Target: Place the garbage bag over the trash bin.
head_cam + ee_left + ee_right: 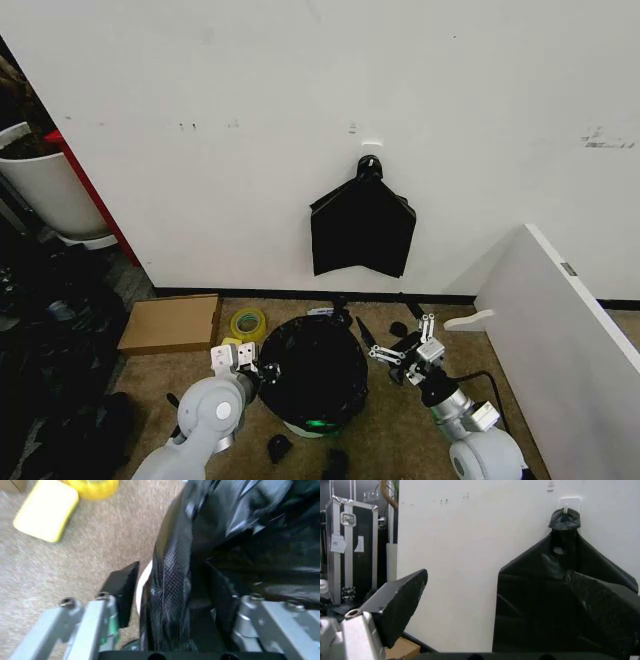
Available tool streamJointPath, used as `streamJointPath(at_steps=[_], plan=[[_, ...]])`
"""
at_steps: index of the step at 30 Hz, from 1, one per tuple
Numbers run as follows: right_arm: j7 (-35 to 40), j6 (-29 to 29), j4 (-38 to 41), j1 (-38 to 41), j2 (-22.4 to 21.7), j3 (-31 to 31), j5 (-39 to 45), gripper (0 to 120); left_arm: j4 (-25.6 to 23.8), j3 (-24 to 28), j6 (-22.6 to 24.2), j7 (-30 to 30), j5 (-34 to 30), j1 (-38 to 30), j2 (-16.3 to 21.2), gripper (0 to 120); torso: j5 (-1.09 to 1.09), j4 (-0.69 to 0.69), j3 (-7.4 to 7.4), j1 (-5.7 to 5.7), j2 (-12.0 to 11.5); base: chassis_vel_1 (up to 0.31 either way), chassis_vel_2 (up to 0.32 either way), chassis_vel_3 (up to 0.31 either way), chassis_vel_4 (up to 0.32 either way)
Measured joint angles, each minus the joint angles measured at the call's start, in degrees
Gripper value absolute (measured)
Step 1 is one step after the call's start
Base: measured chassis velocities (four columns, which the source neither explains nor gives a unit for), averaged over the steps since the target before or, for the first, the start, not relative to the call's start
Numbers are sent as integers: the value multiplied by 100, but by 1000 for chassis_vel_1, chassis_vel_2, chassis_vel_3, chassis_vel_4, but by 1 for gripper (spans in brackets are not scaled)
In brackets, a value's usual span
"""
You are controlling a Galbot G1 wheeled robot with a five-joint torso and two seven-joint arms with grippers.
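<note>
you see the trash bin (318, 425) standing on the carpet (395, 430) in front of the white wall (300, 100), with the garbage bag (312, 372) already draped over its mouth and hanging down its sides, so that little more than the greenish base shows at the bottom. your left gripper (243, 362) sits at the bin's left edge; in the left wrist view its fingers (122, 592) are spread, one outside the cream rim (143, 588) and the other on the inner side, with the glossy bag film (172, 581) running between them, not pinched. your right gripper (405, 355) hovers just right of the bin, apart from the bag, its jaws spread wide and holding nothing; its wrist camera looks at the wall. there a flat black bundle (555, 603) hangs from a white hook (568, 502). on the floor left of the bin lie a roll of yellow tape (248, 323) and a cardboard box (170, 323). a few small black scraps (279, 447) lie near the bin's foot.
</note>
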Motion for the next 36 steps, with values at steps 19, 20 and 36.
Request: streamJointPath(at_steps=[19,20,36], plan=[[2244,-1820,941,-619,730,544,-1064,100,-270,-403,-5718,2885,4195,1195,-269,100,0,0,0,0,0,0,0,0,0],[2432,-1947,980,-622,780,544,-1068,100,-302,-419,-5795,2939,4078,1204,-292,100,1,1,-1,0,0,0,0,0,0],[1144,-1117,1300,-1220,1578,1293,-852,100,-318,-432,-6388,3341,3275,1160,-325,100,0,0,0,0,0,0,0,0,0]])
